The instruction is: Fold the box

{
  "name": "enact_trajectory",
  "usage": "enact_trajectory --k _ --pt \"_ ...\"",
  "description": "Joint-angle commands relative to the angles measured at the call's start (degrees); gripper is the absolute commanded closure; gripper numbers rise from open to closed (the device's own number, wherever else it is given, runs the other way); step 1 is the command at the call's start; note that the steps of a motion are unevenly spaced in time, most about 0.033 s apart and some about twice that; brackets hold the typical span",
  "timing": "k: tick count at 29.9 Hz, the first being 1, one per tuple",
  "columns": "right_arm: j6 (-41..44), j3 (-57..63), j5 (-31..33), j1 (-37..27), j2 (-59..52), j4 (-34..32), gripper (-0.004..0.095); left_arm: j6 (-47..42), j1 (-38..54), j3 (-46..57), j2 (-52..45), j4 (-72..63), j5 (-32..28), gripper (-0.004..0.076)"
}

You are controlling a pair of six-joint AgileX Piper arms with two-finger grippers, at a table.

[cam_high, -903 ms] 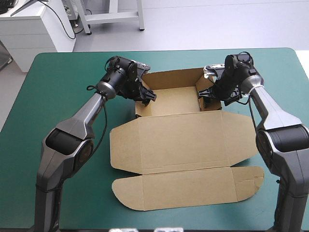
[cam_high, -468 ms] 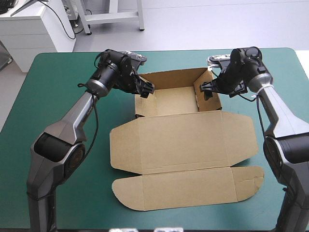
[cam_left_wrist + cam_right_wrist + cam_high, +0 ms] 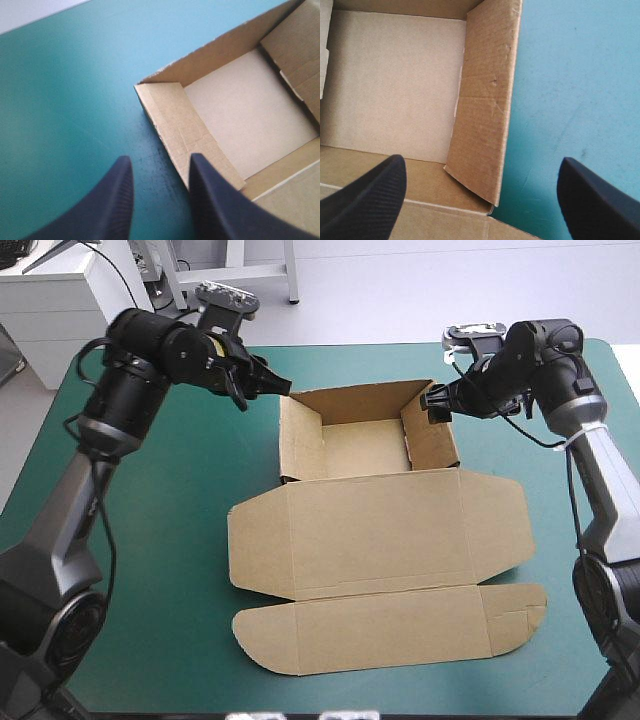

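Teal-green covered table (image 3: 170, 570) carrying one brown cardboard box (image 3: 370, 530)
We see its open tray toward the far edge, lid spread flat toward the near.

Grey arms (image 3: 85, 465), ribbed black fingers (image 3: 114, 200)

Box (image 3: 360, 448) between left tool (image 3: 265, 390), right tool (image 3: 433, 402).

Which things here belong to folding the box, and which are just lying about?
For the job:
box, walls raised, lid flat
left tool, open
right tool, open

Just there:
only the teal-green table cover under the box
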Motion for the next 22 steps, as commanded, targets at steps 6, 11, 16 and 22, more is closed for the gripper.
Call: enact_trajectory --k 6,11,16,22 --pt "-2.71 -1.9 0.03 -0.24 -2.99 0.23 0.019 6.15 -0.08 7.9 -16.14 0.09 2.42 0.0731" --pt "-3.67 -1.9 -0.2 -0.24 -2.6 0.23 0.0191 6.12 -0.08 26.09 -26.9 2.16 2.31 0.0731" --pt "-6.64 -1.9 -1.4 -0.24 -2.5 0.23 0.0191 5.94 -0.08 46.01 -38.52 3.75 0.69 0.0731" --pt "-6.69 -1.9 -5.22 -0.24 -1.34 0.23 0.0193 4.23 -0.08 68.36 -51.26 3.75 -5.75 0.0731"
